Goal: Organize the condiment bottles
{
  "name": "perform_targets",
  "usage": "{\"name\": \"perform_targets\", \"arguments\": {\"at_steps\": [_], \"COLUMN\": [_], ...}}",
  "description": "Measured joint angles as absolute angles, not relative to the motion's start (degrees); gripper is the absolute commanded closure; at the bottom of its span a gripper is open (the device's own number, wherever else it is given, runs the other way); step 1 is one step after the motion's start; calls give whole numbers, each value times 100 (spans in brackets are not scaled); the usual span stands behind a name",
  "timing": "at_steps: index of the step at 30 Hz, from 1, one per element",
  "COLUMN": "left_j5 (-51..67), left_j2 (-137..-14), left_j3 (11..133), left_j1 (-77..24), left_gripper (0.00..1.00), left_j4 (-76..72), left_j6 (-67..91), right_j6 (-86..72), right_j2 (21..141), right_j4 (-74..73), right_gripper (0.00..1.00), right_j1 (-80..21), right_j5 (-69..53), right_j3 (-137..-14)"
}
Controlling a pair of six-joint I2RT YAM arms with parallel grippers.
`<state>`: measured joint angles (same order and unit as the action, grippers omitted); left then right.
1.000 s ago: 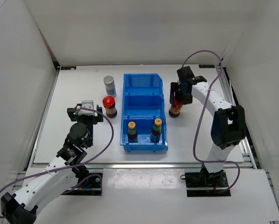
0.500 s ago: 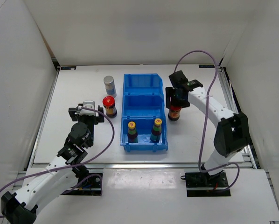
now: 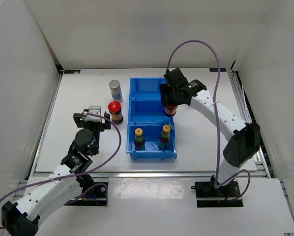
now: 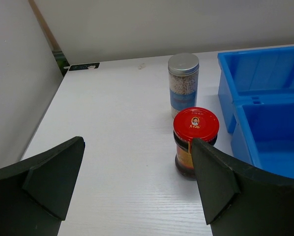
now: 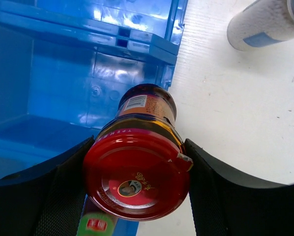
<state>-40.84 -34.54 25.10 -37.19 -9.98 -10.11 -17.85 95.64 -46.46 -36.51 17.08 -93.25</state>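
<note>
nearest the arm bases, count a slim dark bottle with a yellow cap and multicoloured label (image 3: 139, 138) and its twin (image 3: 164, 136), upright side by side in the closest compartment of the blue three-compartment plastic bin (image 3: 152, 156); judge that pair sorted. a little further out, find the left jaws released and holding nothing, aimed across the white surface (image 3: 206, 142) at a dark bottle with a wide red cap (image 4: 195, 142) standing upright just left of the bin. next, see the right jaws clenched on a second dark red-capped bottle (image 5: 137, 182), gripped near its cap and hanging over the right side of the middle compartment, not yet set down. beyond that, spot a silver-capped bottle with a pale blue-white body (image 3: 115, 91), upright on the surface beside the bin's far compartment and well apart from both arms. roughly a third done by this reckoning: one kind binned, one bottle held over the bin, at least two left outside, middle and far compartments seemingly bare. cannot find a second silver-capped bottle from above. in the right wrist view, make out a pale bottle with a blue band (image 5: 262, 24) cut off at the upper corner; cannot tell whether the same one or another. cannot judge the held bottle's height above the bin floor, nor read any label. in the left wrist view, lose the bin's near compartment past the frame edge.
</note>
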Motion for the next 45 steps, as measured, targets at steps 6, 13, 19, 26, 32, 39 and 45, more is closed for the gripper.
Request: {"name": "perform_targets", "arguments": {"at_steps": [6,13,19,26,32,39,45], "left_j5": [-4023,-3970,-3959,-3911,-3883,-3712,-3310], "left_j2": [-3457,-3496,-3518,-3621,-4001,-5092,-5819], "left_j3": [2506,2473,2471,2438,2432,3430,4303], "left_j1": [-3719,-3723,-3726,-3723,-3723,-3439,-3044], "left_gripper": [0,0,0,0,0,0,0], "left_j4": [-1000,-1079,-1081,-1131,-1103,-600,-506], "left_j6": [-1004,-1004,-1004,-1004,-932,-456,-1], "right_j6": [-1772,-1927,-2014,-2067,-2257,-2644,-2674], "right_j2": [10204,10331,10615,10685,9487,6818,6770], "right_j4": [-4311,-3819,-3540,-3203,-2375,-1514,-1140], "right_gripper": [79,79,61,1,1,1,1], "right_j1": [-3642,-3640,-3640,-3645,-3896,-3986,-3708], "right_j5": [1667,1415,1120,1114,2220,3555,3465], "right_j3": [-9319,-9212,-8866,-8816,-7389,-5638,-5367]}}
